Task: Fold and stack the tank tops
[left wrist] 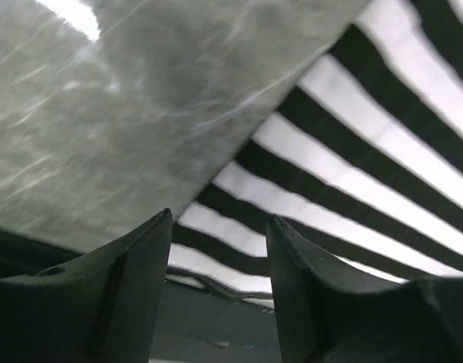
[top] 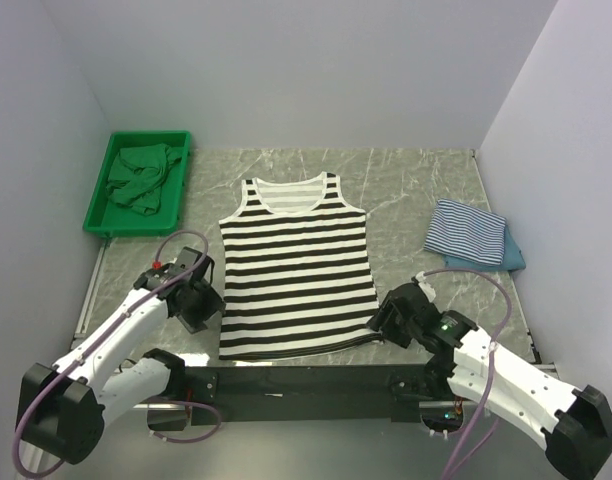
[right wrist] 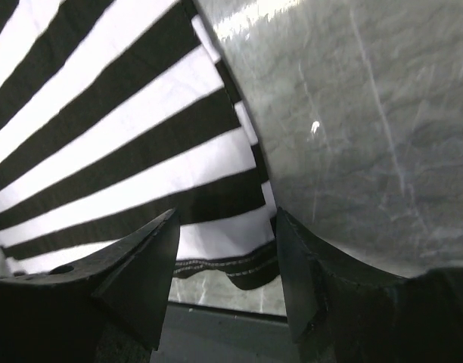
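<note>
Well left of the wide-striped top (top: 296, 265), at the far left corner of the table (top: 406, 185): a green tray (top: 98, 222) with crumpled green cloth (top: 138, 180) inside. Probably parked there to leave the middle free for folding.

Just beside the top's lower left corner: left pincer (top: 208, 305), open, nothing between the fingers (left wrist: 133, 291). Looks, in the left wrist view, along the top's left edge, with the hem corner in the gap. No contact with cloth visible.

Centre: the top itself, spread flat on the table, neckline away from the arms, hem toward them, straps out, few wrinkles. Laid that way, most likely, to put both lower corners within reach for a first fold.

Just beside the top's lower right corner: right pincer (top: 388, 318), likewise open and empty. Frames, in the right wrist view, the stitched hem and side edge between its fingers (right wrist: 141, 272). Mirrors the left one, so likely set for a two-handed pinch of the hem corners and a lift toward the neckline.

Well right of the top, level with its chest: thin-striped top (top: 466, 230), folded, resting on a folded teal top (top: 514, 260). Looks like the stack, set aside to take the third on it.

Judged: two folded, two left to fold.
</note>
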### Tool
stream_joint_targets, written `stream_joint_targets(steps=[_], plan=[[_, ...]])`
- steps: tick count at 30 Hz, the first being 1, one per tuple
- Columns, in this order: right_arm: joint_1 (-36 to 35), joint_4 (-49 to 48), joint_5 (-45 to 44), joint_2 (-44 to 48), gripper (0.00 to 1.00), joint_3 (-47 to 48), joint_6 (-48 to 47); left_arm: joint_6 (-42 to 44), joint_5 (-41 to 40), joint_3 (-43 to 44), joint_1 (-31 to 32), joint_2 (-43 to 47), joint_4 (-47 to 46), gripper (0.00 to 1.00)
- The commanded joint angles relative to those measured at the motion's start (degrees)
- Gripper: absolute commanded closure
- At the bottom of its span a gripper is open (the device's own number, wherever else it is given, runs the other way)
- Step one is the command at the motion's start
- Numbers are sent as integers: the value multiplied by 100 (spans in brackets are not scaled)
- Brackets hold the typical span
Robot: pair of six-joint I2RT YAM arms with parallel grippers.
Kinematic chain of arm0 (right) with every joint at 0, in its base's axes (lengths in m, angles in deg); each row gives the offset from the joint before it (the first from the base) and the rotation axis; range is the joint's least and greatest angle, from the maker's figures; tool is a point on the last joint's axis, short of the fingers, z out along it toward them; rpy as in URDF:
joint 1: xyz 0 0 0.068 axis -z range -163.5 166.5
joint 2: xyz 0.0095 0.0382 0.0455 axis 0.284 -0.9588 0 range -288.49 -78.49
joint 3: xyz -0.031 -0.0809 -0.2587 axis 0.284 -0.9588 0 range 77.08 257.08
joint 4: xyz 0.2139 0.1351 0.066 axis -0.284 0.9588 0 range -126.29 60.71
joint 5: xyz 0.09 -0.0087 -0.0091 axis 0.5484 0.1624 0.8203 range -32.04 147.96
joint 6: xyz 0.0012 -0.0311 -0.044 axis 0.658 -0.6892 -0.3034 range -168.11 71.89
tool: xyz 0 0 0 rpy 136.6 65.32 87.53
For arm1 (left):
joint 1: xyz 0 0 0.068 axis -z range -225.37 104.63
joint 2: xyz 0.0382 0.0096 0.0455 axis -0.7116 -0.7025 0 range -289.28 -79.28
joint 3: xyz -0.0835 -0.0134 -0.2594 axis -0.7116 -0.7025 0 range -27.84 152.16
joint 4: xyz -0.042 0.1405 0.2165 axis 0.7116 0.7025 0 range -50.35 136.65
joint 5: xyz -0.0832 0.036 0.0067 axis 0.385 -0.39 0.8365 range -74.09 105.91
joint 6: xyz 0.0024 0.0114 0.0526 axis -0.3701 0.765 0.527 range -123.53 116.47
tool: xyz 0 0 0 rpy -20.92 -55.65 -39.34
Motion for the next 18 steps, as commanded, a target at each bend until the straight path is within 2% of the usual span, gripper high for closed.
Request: stream_joint_targets(steps=[1,10,18], plan=[[20,530,345,206,39,-177,215,-73,100,263,32,-89,710,41],[29,926,478,241,39,-203,224,-126,582,88,375,-573,1019,40],[99,1083,477,-541,40,113,-153,252,855,166,498,-1346,931,46]])
